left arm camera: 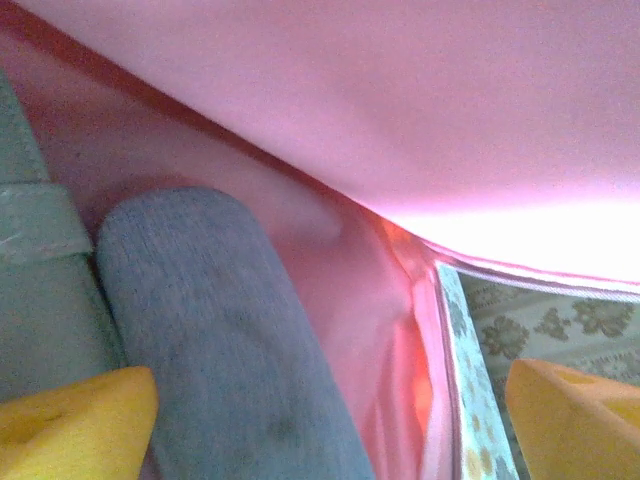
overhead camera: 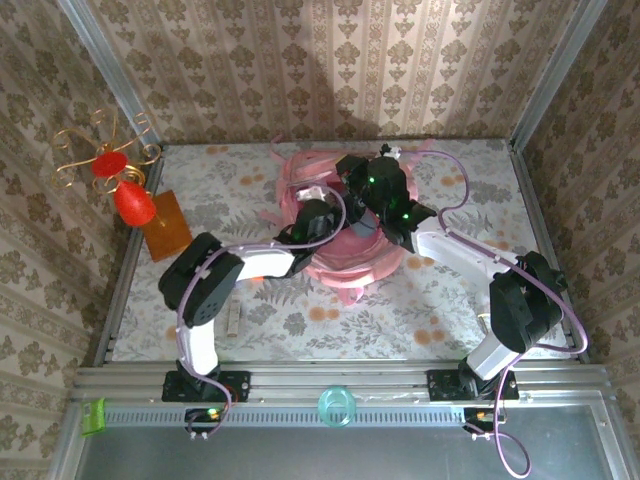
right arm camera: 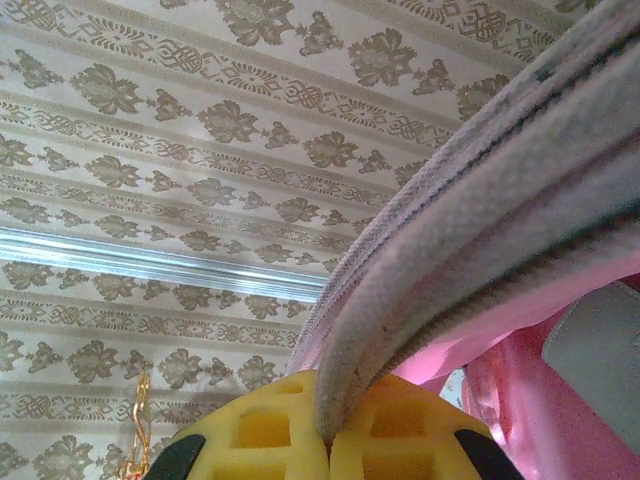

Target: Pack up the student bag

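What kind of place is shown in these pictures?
Probably a staged robot test booth: beige floral wallpaper panels in aluminium frame posts, a floral-cloth table, two robot arms bolted to a metal rail.

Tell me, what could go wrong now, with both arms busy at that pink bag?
The right gripper pinches a pale band of the student bag, seemingly holding it open; a slip could drop fabric onto the left gripper. That one stands open inside, beside a grey-blue soft item; backing out, its fingers might snag the lining or drag the item along.
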Action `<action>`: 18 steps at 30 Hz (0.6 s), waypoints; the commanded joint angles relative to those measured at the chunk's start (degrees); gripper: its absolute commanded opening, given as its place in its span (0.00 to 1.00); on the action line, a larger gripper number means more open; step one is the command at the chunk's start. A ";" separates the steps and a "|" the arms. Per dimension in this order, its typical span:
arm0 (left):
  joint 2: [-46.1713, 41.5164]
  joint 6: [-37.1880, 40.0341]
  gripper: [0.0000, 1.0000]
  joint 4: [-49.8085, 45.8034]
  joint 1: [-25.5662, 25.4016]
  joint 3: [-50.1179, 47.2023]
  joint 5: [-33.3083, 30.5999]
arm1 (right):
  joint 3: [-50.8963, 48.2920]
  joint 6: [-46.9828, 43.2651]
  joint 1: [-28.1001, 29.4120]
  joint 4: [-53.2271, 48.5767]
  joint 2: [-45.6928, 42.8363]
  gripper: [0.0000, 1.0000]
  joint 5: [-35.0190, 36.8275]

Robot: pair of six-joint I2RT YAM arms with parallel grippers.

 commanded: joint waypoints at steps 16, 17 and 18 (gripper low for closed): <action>-44.79 23.60 0.86 -36.82 3.66 -20.02 12.31 | -27.48 -12.23 -7.64 -9.21 -19.77 0.00 -9.27; -45.41 24.38 0.86 -38.70 5.00 -19.26 12.77 | -28.75 -14.02 -8.32 -11.52 -20.19 0.01 -9.41; -45.55 25.16 0.86 -40.55 6.54 -17.88 13.27 | -29.78 -15.76 -9.55 -13.65 -20.39 0.02 -10.39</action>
